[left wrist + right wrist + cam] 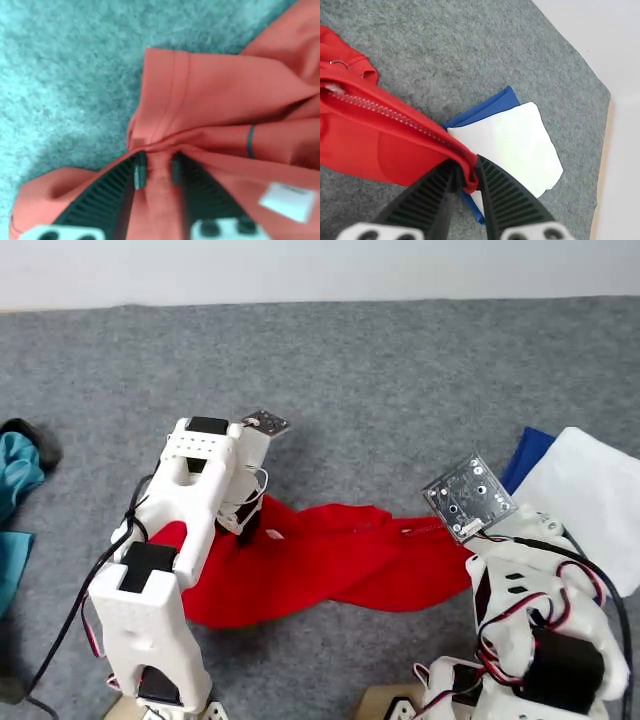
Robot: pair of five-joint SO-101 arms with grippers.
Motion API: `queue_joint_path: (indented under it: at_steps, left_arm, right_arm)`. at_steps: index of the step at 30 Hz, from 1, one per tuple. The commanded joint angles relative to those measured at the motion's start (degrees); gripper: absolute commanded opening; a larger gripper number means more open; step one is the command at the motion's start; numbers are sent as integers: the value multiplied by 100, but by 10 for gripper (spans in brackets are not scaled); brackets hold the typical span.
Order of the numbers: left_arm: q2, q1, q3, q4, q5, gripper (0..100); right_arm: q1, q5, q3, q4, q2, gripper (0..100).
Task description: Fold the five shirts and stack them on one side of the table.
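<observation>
Closest to my left wrist camera, the left gripper [155,170] has its fingers drawn nearly together, with only a narrow gap that is packed with a bunched fold of the red shirt [330,560]. At the shirt's other end I see the right gripper [467,175] clamped on the red hem, its fingers almost meeting around the cloth. From above, the red shirt runs between the two grippers across the grey table cover [400,370], spread broad near its middle. Just beside the end that the right gripper holds, a folded white shirt [590,500] lies on top of a blue shirt [525,455], whose corner sticks out toward the red one. Well apart from the red shirt, beyond its left-gripper end, a teal shirt [15,475] lies crumpled at the cover's edge.
</observation>
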Motion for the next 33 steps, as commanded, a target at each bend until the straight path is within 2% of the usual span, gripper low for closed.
queue_joint_path:
  at_steps: [1, 9, 14, 21, 27, 33]
  left_arm:
    - [-211, 18, -295, 431, -9, 6]
    - [-1741, 9, -1587, 1503, 18, 5]
    - [-2954, -141, -1947, 1556, 738, 5]
    - [-4325, -193, -1947, 1556, 1046, 5]
    - [-4712, -193, -1763, 1556, 1037, 5]
    - [-5240, -422, -2440, 1512, 1046, 5]
  right_arm:
    - [84, 35, -53, -92, -40, 9]
    - [84, 18, -62, -338, -40, 9]
    - [57, -44, -70, -866, -40, 9]
    - [4, -1196, -70, -1103, 13, 9]
    - [-303, -1582, -70, -1051, 13, 9]
    - [-488, -2066, -879, -1323, 22, 9]
